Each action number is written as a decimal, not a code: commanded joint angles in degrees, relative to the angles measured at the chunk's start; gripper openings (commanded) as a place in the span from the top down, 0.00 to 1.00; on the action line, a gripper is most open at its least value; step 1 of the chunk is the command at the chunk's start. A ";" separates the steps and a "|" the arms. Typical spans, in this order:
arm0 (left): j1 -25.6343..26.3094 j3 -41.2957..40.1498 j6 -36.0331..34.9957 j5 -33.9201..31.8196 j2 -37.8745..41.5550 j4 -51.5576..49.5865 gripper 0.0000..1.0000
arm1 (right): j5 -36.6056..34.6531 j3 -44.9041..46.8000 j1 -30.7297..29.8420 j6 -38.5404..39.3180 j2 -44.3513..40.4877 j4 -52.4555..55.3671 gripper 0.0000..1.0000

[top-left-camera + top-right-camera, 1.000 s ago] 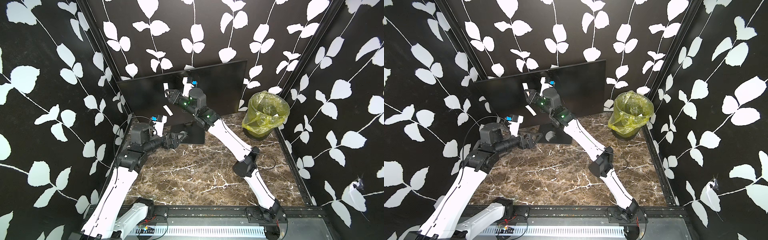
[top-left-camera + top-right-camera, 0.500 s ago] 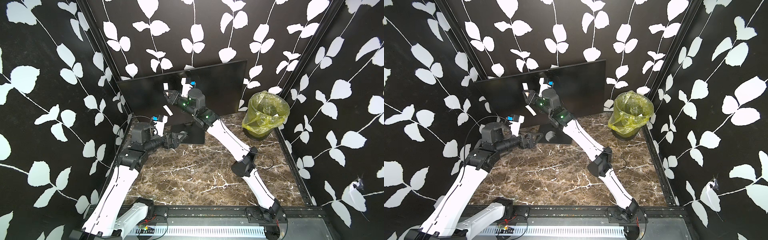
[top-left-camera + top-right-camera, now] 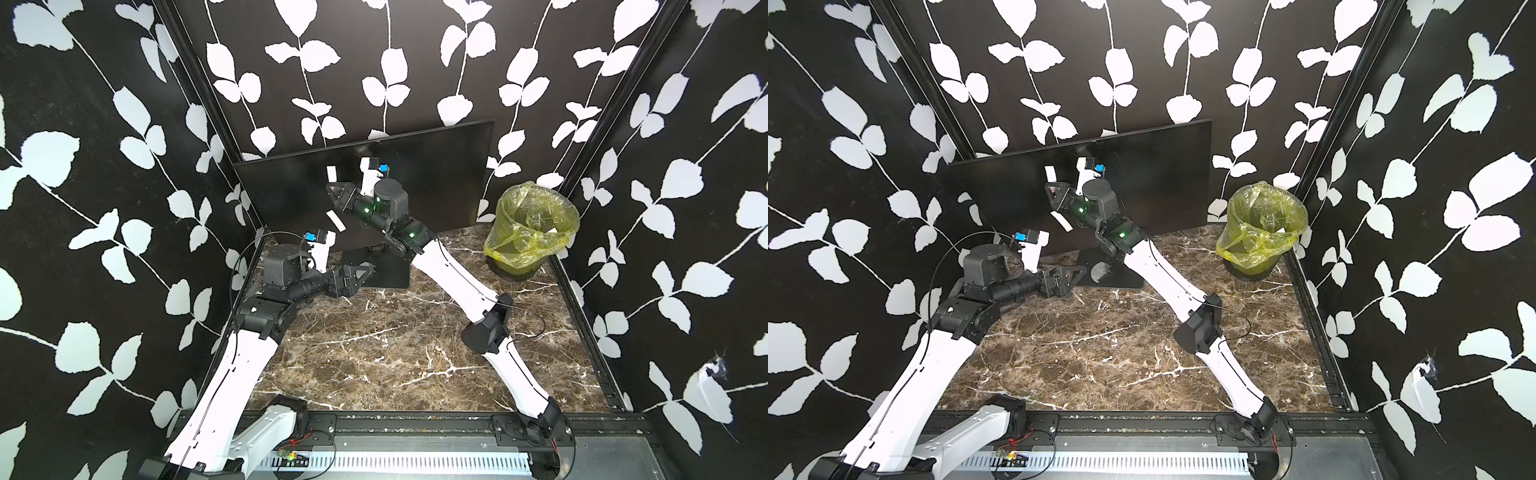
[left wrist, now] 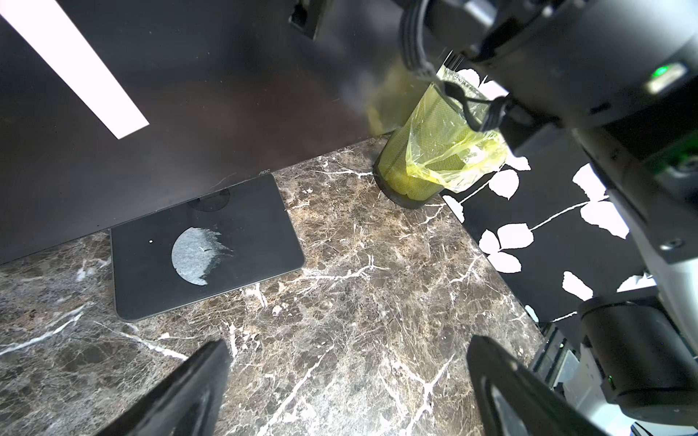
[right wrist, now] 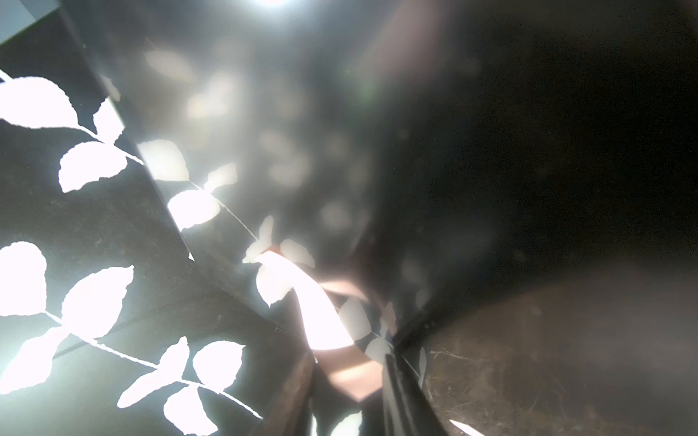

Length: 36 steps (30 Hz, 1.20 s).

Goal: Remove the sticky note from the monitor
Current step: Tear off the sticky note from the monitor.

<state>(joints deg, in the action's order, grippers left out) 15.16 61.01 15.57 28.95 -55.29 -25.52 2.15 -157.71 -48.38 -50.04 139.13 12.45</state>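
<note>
The monitor [image 3: 436, 174] [image 3: 1163, 166] stands at the back of the table, its black screen facing me. My right gripper [image 3: 333, 196] [image 3: 1052, 193] is raised against the screen's left half. In the right wrist view a pale pink sticky note [image 5: 351, 373] on the glass lies between the two dark fingers [image 5: 294, 392]. The right gripper [image 5: 349, 404] has its jaws close together with a gap still showing. I can make out the note in both top views. My left gripper [image 3: 362, 272] [image 4: 347, 377] hangs open and empty high over the marble by the monitor's base plate [image 4: 245, 226].
A black mesh bin lined with a yellow bag [image 3: 532, 232] [image 4: 434, 151] stands at the back right, beside the monitor's right edge. Leaf-patterned walls close in the left, back and right. Two pale strips [image 3: 336, 220] show on the screen glass near the right gripper.
The right gripper has edged a little further left along the screen and its jaws have narrowed. The left arm has stayed where it was.
</note>
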 commanded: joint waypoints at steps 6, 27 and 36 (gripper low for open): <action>-0.37 1.36 -0.81 0.91 0.55 -0.56 0.01 | -1.68 -1.63 0.39 0.08 1.31 -2.43 0.73; -0.39 0.55 -0.65 0.53 1.15 -0.32 0.01 | -1.36 5.36 -0.60 5.32 -6.01 -2.87 1.00; -0.40 0.16 -0.97 0.45 1.57 -0.01 0.01 | -4.81 35.02 0.07 12.41 -25.88 -9.36 1.00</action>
<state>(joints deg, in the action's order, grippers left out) 15.16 61.01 15.40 28.95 -55.00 -25.50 -0.32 -127.22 -48.69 -42.11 120.64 9.02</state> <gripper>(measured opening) 0.987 0.047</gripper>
